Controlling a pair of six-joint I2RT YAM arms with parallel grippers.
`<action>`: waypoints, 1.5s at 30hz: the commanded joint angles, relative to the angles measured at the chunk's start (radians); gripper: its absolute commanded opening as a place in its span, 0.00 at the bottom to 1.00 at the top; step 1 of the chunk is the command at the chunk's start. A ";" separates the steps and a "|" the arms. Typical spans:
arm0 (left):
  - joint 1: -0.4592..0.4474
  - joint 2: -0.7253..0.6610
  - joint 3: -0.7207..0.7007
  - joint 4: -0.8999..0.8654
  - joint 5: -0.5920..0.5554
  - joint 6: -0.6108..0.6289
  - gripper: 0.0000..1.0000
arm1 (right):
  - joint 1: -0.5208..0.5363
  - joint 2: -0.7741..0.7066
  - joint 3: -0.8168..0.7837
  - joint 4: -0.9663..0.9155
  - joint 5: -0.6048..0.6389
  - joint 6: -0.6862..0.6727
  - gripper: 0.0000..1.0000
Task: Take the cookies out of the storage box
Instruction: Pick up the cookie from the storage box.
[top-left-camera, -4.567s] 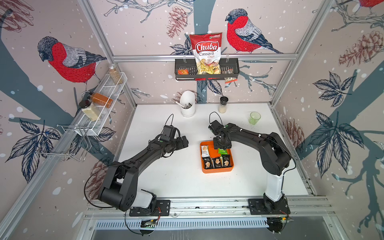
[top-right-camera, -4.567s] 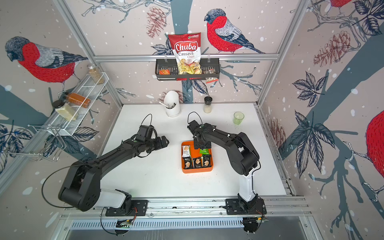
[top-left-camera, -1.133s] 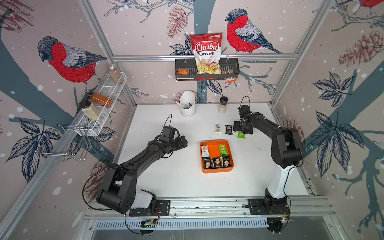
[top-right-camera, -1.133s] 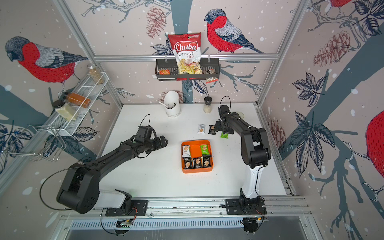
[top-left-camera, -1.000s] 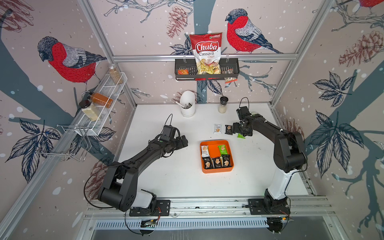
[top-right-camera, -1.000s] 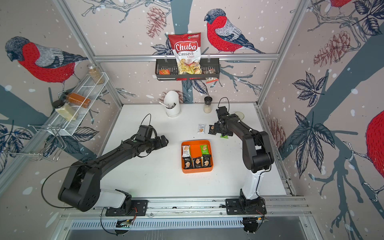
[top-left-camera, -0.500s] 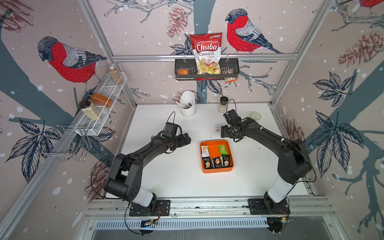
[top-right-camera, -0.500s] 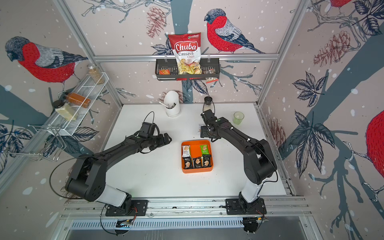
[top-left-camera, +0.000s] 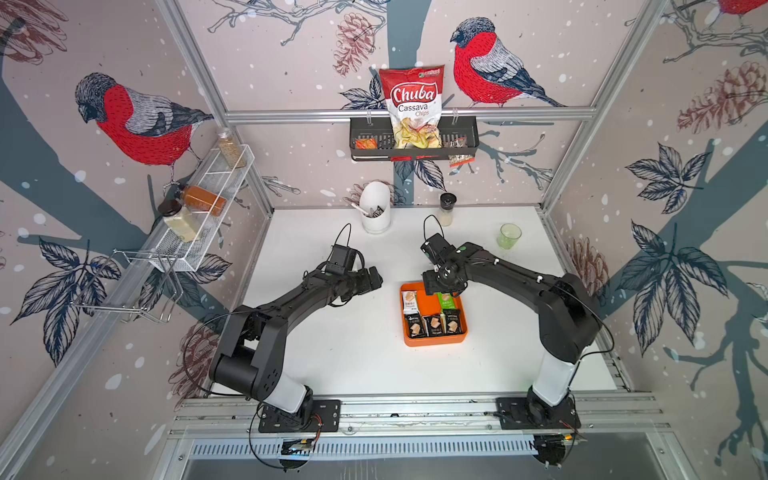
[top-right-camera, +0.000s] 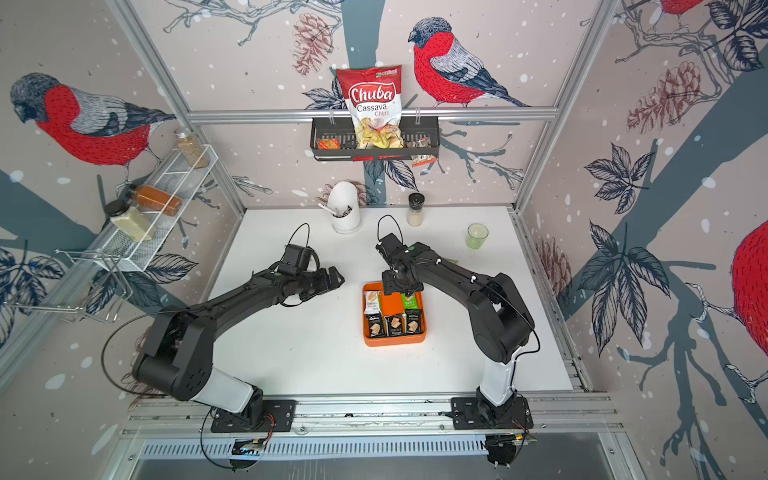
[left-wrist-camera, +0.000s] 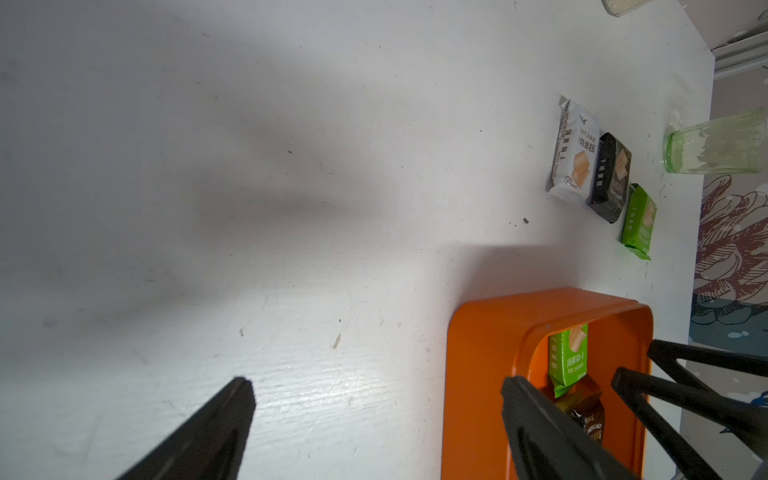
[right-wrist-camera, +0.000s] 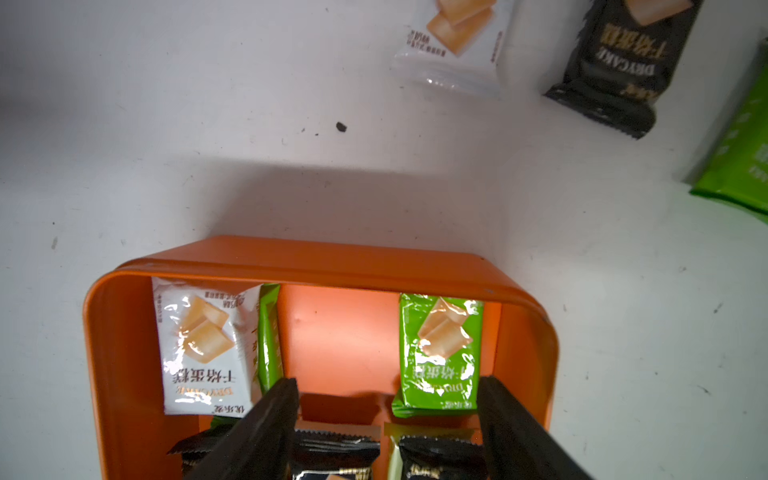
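The orange storage box (top-left-camera: 432, 340) (top-right-camera: 394, 340) sits mid-table. In it lie a white cookie packet (right-wrist-camera: 203, 345), a green one (right-wrist-camera: 440, 353), another green one on edge (right-wrist-camera: 269, 336) and black ones (right-wrist-camera: 332, 453) in the near row. Three cookies lie on the table beyond the box: white (left-wrist-camera: 575, 153), black (left-wrist-camera: 611, 178), green (left-wrist-camera: 638, 220). My right gripper (right-wrist-camera: 386, 415) (top-left-camera: 442, 286) hangs open over the box's far half, with nothing between its fingers. My left gripper (left-wrist-camera: 378, 395) (top-left-camera: 372, 278) is open just left of the box, holding nothing.
At the back stand a white utensil holder (top-left-camera: 375, 208), a spice jar (top-left-camera: 446, 208) and a green glass (top-left-camera: 509, 235). A black wall basket (top-left-camera: 361, 133) holds the Chuba bag. A white wire rack (top-left-camera: 199, 216) with bottles hangs on the left wall.
My right arm has swung from the packets at the back right to above the box, its jaws narrowing a little. The left arm has barely shifted.
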 joint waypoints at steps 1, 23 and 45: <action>0.003 -0.001 0.009 0.006 0.001 0.020 0.97 | 0.012 0.039 0.029 -0.030 0.012 0.025 0.72; 0.003 -0.054 -0.027 -0.013 -0.039 0.027 0.96 | -0.041 0.133 0.002 -0.025 0.054 0.088 0.72; 0.003 -0.098 -0.068 0.001 -0.058 -0.013 0.97 | -0.041 0.116 0.000 -0.002 0.045 -0.028 0.76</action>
